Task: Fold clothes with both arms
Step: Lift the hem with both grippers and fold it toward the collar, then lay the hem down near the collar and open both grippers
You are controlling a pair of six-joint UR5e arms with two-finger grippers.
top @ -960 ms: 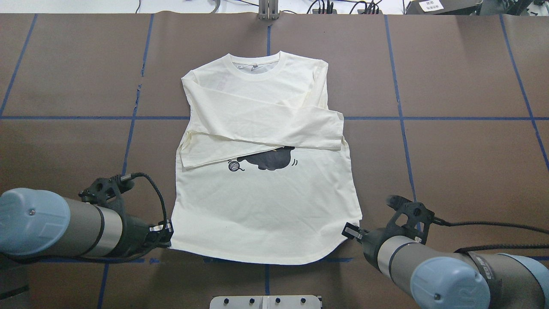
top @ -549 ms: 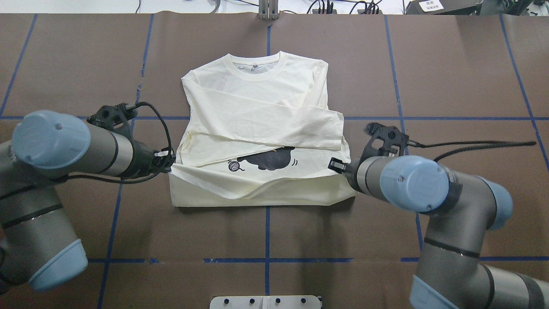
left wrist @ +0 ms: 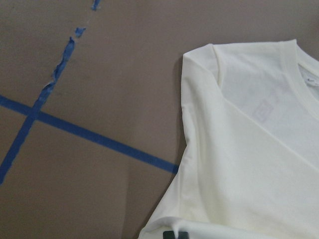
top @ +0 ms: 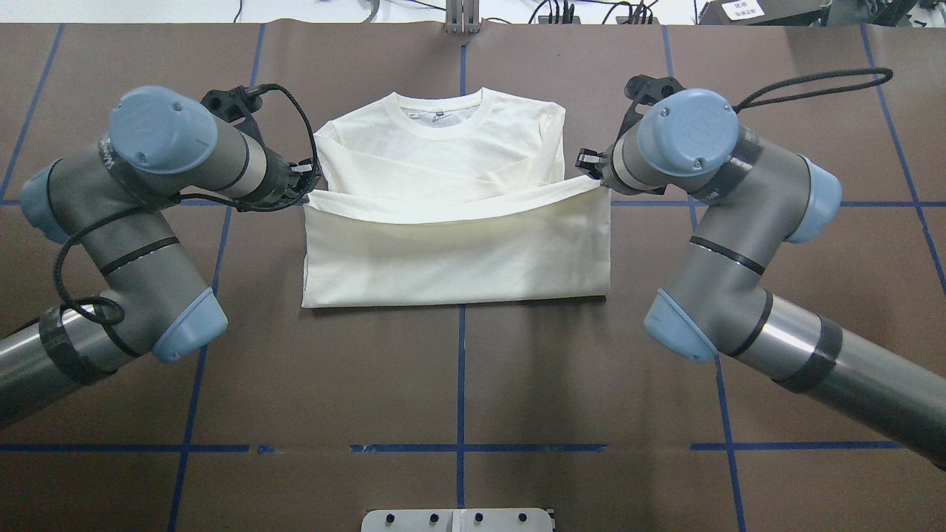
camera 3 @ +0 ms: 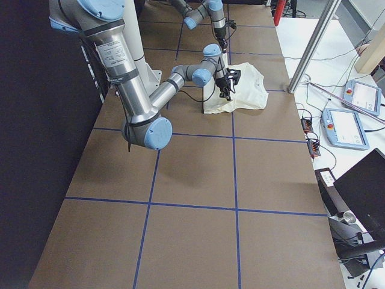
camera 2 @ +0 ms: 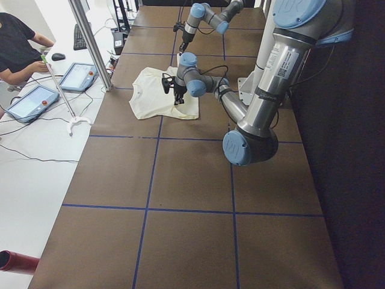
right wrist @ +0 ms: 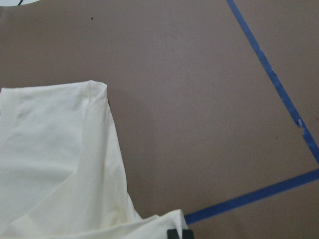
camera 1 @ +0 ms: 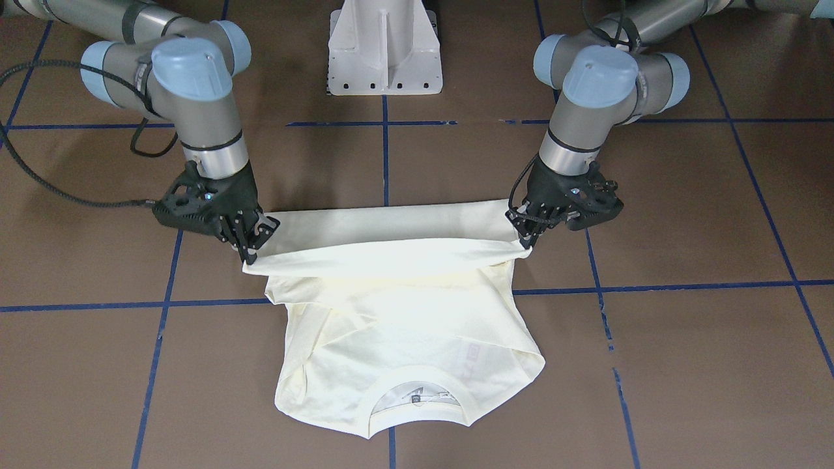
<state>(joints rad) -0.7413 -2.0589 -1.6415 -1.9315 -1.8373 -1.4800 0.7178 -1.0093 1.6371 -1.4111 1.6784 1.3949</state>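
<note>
While the shirt (top: 458, 255) lay mid-worktop (top: 458, 384) with its collar (top: 442, 118) at 12 o'clock, its hem (top: 458, 222) was doubled up over the chest and held taut, just short of the collar. Left arm (top: 185, 159) at 9 o'clock and right arm (top: 687, 140) at 3 o'clock each had jaws clamped on a hem corner, likely so the edge would land straight and unwrinkled.
</note>
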